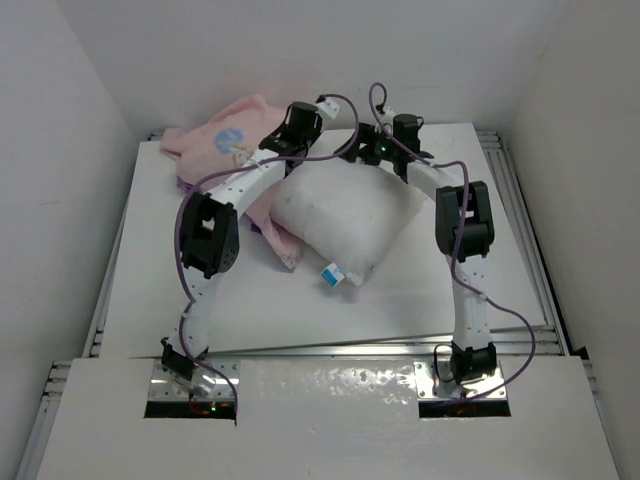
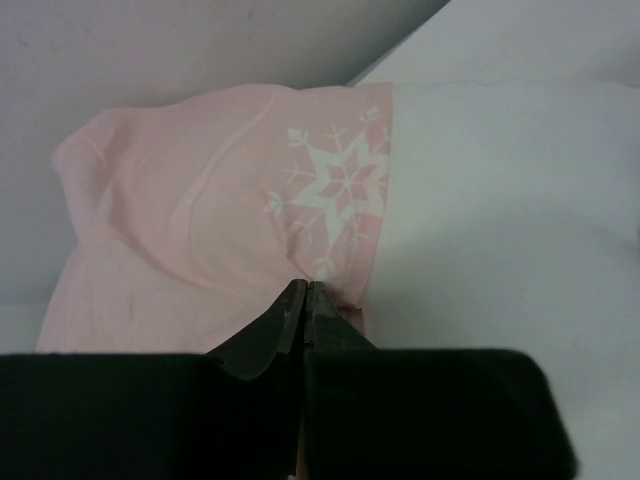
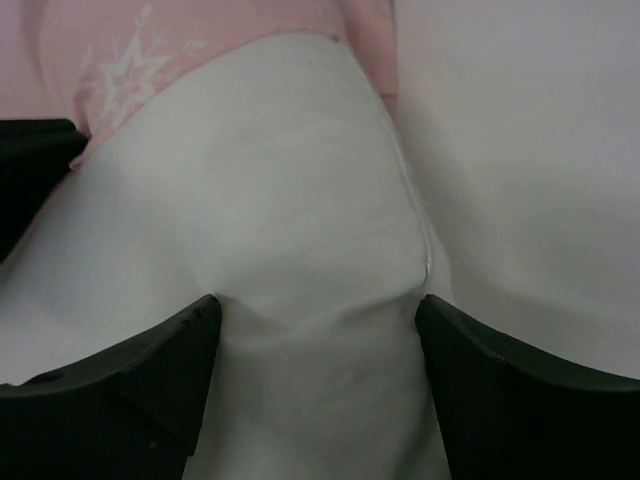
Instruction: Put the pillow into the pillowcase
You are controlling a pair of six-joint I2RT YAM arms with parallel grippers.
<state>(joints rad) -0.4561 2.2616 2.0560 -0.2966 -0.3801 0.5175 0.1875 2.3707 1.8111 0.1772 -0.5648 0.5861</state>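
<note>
- Surface: white and flat, with metal rails along both sides. Plain white walls close it in on three sides.
- Pillow: lies mid-surface toward the back, with its tag at the corner nearest the arm bases.
- Pillowcase: crumpled at back left, pink side up, against the pillow's left edge.
- Left jaws: together, clamped on the pillowcase hem just below a snowflake.
- Right jaws: wide apart, straddling a pillow corner.
</note>
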